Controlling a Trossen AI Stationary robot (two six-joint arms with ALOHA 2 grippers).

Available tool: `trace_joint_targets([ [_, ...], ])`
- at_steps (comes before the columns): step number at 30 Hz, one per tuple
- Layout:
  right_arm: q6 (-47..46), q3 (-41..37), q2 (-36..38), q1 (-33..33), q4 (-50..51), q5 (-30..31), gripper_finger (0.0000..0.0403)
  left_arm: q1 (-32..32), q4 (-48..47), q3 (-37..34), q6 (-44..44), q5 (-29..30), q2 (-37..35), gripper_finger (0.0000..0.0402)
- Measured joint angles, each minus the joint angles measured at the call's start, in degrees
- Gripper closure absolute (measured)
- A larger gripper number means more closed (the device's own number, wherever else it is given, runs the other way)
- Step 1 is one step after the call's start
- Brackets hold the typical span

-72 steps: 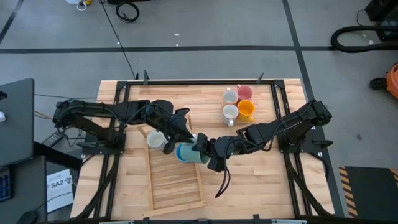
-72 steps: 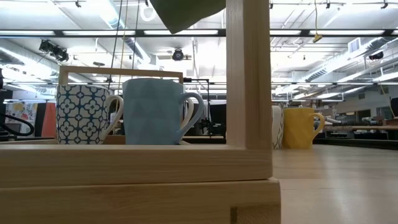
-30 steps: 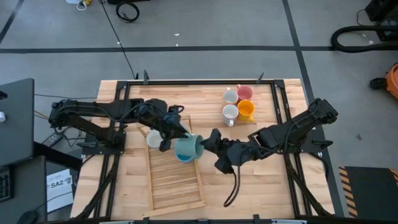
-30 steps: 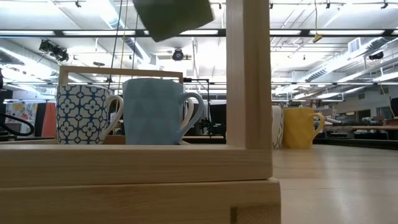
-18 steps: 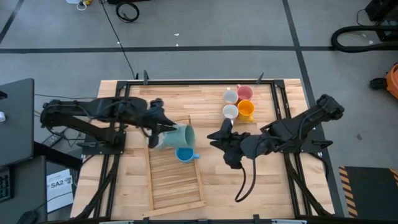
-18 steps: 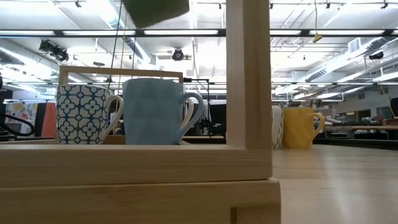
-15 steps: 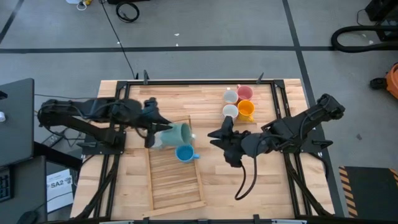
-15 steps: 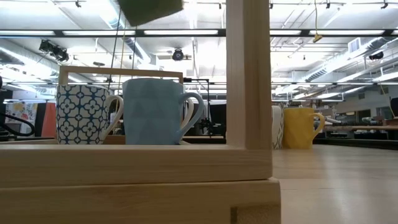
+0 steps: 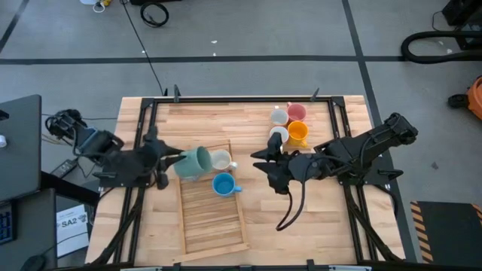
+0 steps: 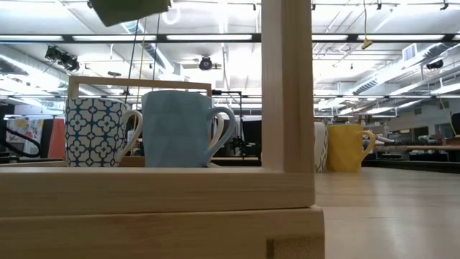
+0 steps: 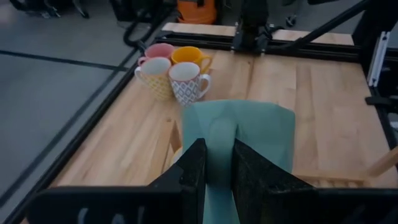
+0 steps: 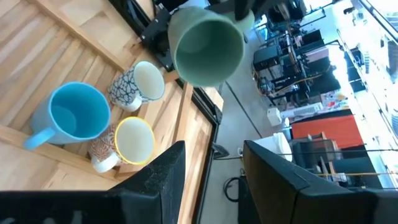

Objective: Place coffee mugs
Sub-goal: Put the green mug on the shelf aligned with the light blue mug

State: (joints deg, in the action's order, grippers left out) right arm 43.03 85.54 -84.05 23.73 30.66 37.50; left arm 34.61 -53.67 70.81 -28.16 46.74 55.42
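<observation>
Even, bright overhead light fills the high view; the pale wooden table top (image 9: 248,218) shows only soft, short shadows under the arms. In the low view long ceiling strip lights (image 10: 215,37) glare white against a darker room, and the near wooden post (image 10: 287,86) looks soft. The left wrist view is dimmer, with the teal-green ceramic mug (image 11: 239,146) blurred close to the lens. The right wrist view blows out to white toward the bright room windows (image 12: 373,37), its edges bending
</observation>
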Motion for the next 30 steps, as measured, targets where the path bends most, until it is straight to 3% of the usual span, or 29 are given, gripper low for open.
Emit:
trace_joint_targets([
  [8, 0.0, 0.0, 0.0, 0.0, 0.0, 0.0, 0.0235, 14.0, -6.0, 0.0, -12.8, 16.5, 2.8, 0.0342],
  [16, 0.0, 0.0, -0.1, 0.0, 0.0, -0.1, 0.0235, 22.5, -10.1, 0.0, -22.4, 26.9, 10.6, 0.0342],
  [24, 0.0, 0.0, -0.1, -0.1, 0.0, -1.7, 0.0235, 26.2, -23.0, -0.1, -41.4, 29.5, 19.1, 0.0342],
  [30, -2.9, 0.0, -0.1, -0.8, 0.0, -4.7, 0.0235, 28.6, -34.5, -0.4, -56.4, 29.9, 21.5, 0.0342],
])
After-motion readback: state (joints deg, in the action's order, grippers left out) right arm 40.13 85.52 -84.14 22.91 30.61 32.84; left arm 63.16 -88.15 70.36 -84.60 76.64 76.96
